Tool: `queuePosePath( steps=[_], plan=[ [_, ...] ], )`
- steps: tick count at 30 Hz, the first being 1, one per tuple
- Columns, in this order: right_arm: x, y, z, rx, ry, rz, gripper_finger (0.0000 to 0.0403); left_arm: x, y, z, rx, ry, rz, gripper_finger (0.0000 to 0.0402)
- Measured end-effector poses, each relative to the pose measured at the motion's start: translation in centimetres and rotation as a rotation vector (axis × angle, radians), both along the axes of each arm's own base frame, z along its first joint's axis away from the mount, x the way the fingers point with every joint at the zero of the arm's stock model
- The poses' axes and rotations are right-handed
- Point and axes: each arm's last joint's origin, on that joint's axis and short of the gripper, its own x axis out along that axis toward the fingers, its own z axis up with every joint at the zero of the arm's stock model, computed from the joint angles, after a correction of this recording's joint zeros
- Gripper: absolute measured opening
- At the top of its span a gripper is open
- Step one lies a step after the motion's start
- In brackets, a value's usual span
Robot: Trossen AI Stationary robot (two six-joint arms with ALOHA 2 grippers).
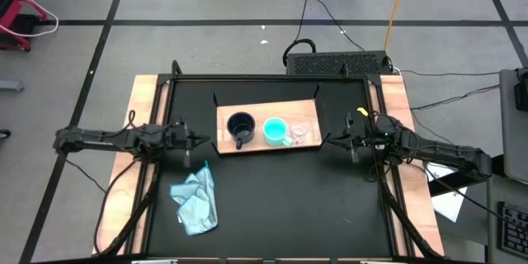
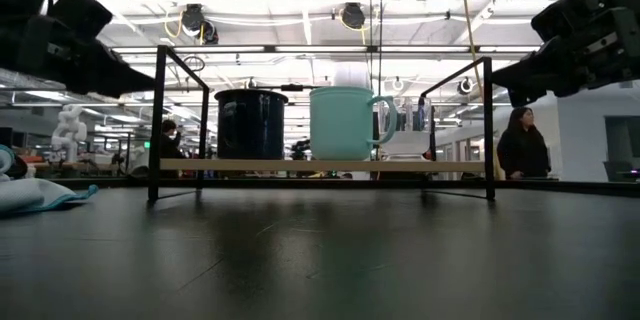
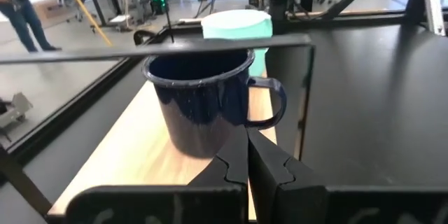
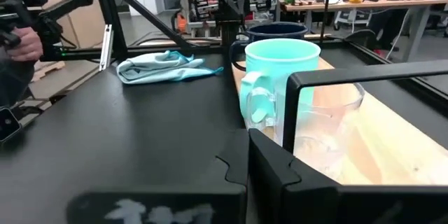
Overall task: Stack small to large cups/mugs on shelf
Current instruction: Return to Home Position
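Note:
The wooden shelf (image 1: 268, 143) stands mid-table on black corner brackets. On its board, from left to right, stand the navy mug (image 1: 240, 127), the turquoise mug (image 1: 275, 130) and the clear glass cup (image 1: 304, 129), each upright on its base. My left gripper (image 1: 206, 140) hovers shut just off the shelf's left end, its tips (image 3: 247, 155) near the navy mug (image 3: 203, 101). My right gripper (image 1: 332, 140) hovers shut off the shelf's right end, facing the glass cup (image 4: 334, 126) and the turquoise mug (image 4: 280, 77).
A crumpled light blue cloth (image 1: 196, 200) lies on the black tabletop, near and left of the shelf. Wooden side rails (image 1: 145, 99) border the table. The shelf's black bracket bars (image 3: 154, 47) cross in front of both wrist cameras. People stand in the room beyond.

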Motion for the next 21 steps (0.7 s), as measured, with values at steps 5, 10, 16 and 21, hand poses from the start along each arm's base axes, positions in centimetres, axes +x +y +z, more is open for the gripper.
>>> queuePosePath(
  steps=[5,10,16,21],
  plan=[
    [0.04,-0.01,0.00,-0.009,0.000,0.002,0.0000,0.05,0.09,-0.07,-0.009,0.007,0.011,0.0000],
    [0.05,-0.02,0.15,-0.039,-0.017,0.003,0.0000,0.06,0.06,-0.06,-0.012,0.004,0.001,0.0001],
    [0.09,-0.04,0.53,-0.062,-0.056,0.000,0.0000,0.07,0.00,-0.06,-0.024,0.003,-0.020,0.0006],
    [0.10,-0.05,0.62,-0.025,-0.062,-0.005,0.0000,0.07,0.01,-0.07,-0.039,0.001,-0.012,0.0002]
  ],
)
